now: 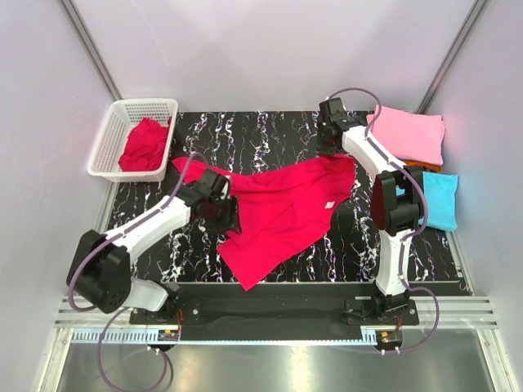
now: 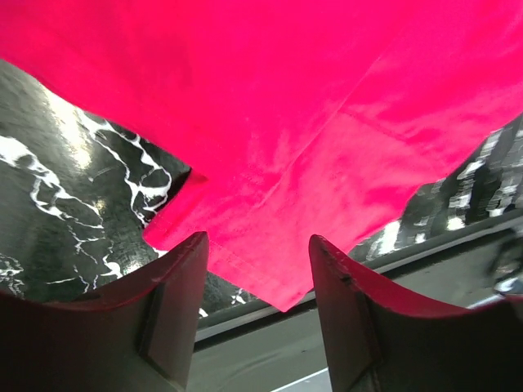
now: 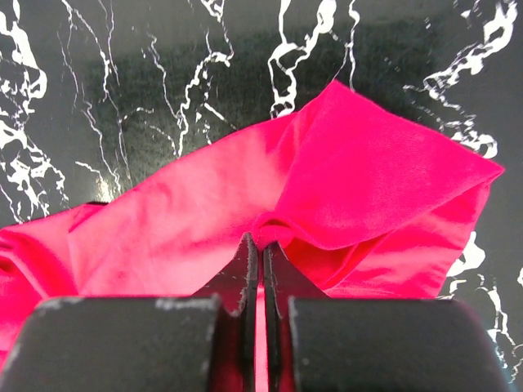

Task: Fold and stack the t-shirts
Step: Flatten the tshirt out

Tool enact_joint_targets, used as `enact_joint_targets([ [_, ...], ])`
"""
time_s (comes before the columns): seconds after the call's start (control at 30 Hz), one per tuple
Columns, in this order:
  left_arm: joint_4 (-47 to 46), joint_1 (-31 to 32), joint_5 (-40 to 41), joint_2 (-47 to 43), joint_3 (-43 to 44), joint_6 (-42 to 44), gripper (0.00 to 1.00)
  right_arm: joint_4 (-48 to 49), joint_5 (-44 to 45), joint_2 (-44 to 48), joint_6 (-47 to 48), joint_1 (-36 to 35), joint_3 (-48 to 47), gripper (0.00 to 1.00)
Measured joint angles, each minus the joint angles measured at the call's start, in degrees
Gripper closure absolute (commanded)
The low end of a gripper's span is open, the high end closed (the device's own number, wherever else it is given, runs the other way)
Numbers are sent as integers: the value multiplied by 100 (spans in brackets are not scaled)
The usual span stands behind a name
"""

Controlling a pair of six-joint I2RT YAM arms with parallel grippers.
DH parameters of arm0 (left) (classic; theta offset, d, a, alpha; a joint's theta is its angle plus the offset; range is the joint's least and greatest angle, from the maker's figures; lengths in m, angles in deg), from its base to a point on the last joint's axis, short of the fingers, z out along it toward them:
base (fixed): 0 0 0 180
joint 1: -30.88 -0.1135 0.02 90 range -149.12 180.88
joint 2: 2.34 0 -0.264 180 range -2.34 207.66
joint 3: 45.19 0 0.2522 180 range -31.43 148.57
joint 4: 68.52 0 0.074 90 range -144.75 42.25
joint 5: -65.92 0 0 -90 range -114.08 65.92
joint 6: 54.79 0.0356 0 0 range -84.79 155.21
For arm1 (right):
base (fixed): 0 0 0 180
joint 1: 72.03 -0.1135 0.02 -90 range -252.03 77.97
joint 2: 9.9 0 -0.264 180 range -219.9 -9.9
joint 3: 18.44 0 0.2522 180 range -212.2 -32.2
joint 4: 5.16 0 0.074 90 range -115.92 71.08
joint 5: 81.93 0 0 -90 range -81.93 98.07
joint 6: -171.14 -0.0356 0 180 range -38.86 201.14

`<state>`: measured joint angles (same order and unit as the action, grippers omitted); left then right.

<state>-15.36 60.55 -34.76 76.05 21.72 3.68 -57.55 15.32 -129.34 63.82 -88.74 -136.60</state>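
Over the bench, top view: red shirt (image 1: pixel 286 208) lies spread on the black marbled bench (image 1: pixel 270 131).
Left wrist: left hand (image 2: pixel 257 245) half wide, the red shirt's hem in its gap.
Right wrist: right hand (image 3: pixel 261 249) pinched tight on a corner of the red shirt.

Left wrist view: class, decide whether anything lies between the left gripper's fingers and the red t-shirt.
Nothing visible does. The left gripper has its fingers apart, and the red t-shirt reaches directly between them.

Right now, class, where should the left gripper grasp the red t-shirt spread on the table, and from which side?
Probably its loose left edge, approached from the left: a corner of the red t-shirt sits at the open left gripper, and the right gripper pinches the opposite end.
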Motion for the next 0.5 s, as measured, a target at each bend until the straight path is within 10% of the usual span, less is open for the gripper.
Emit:
enact_joint_targets([
  [0.5,-520,525,157,1187,-256,-72,45,-13,-238,0,-74,0,245,100],
])
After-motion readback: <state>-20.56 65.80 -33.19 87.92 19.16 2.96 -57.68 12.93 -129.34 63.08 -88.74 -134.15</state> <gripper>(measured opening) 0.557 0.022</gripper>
